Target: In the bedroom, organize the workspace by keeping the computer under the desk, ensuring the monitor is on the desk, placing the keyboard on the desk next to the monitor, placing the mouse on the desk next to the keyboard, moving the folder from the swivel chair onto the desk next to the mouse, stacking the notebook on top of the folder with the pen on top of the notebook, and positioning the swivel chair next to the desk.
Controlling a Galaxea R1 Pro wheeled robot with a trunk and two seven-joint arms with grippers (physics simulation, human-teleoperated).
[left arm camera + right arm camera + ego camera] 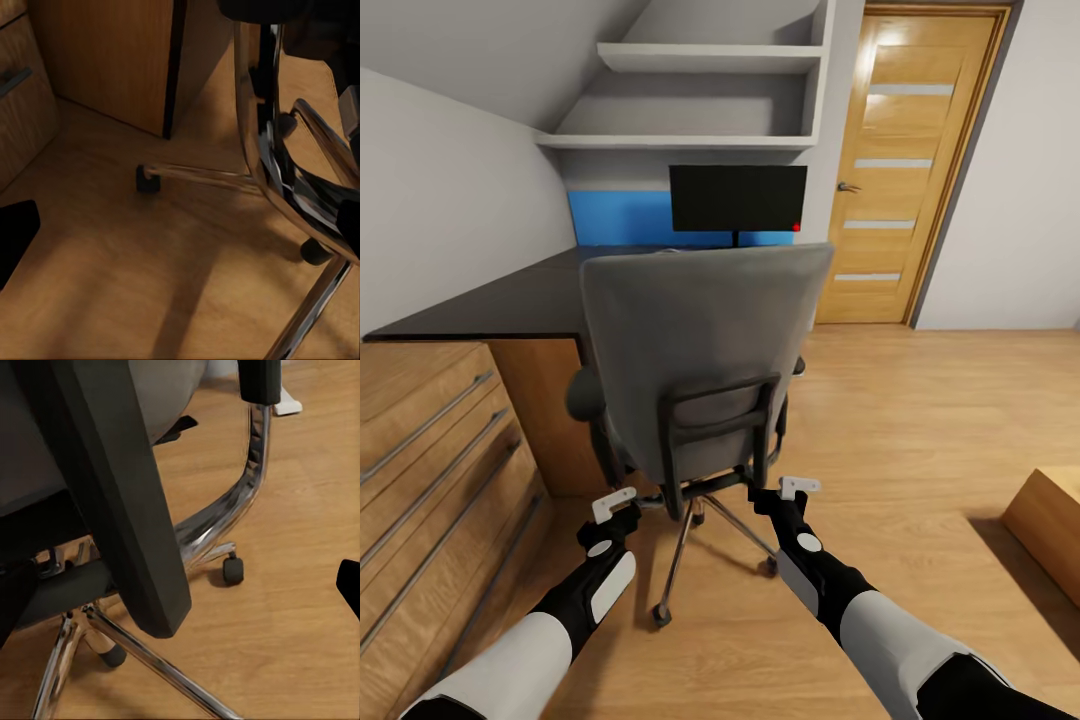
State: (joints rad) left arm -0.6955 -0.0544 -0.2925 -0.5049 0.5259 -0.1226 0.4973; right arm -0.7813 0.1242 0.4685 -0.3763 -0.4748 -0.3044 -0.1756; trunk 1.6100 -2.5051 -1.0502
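Nearest the camera, the two black-and-white forearms reach forward and down. The left gripper (615, 503) and the right gripper (798, 488) each show black fingers spread apart with nothing between them; both are just behind the low part of the grey upholstered swivel chair with tall back and chrome star base (700, 350).

The chair stands with its back to the robot, seat tucked toward the black-topped desk (510, 300). It is probably fairly heavy but rolls freely on its castors, so a push would likely move it more easily than a lift. The black frame bar across the lower back (720, 425) looks stiff and easy to close on; the upholstery would give under the fingers, and the chrome legs (202, 176) look slippery. A push off centre may make the chair spin rather than travel.

For room, the light-wood drawer cabinet with long metal handles (430, 450) crowds the left arm, and a castor (148, 178) sits near the wooden panel under the desk. The plank floor to the right is open up to a low wooden box (1050, 530).

Farther off, the thin black monitor with a red dot (738, 198) stands on the desk before a blue wall panel (615, 218). A wooden door (905, 170) lies beyond.
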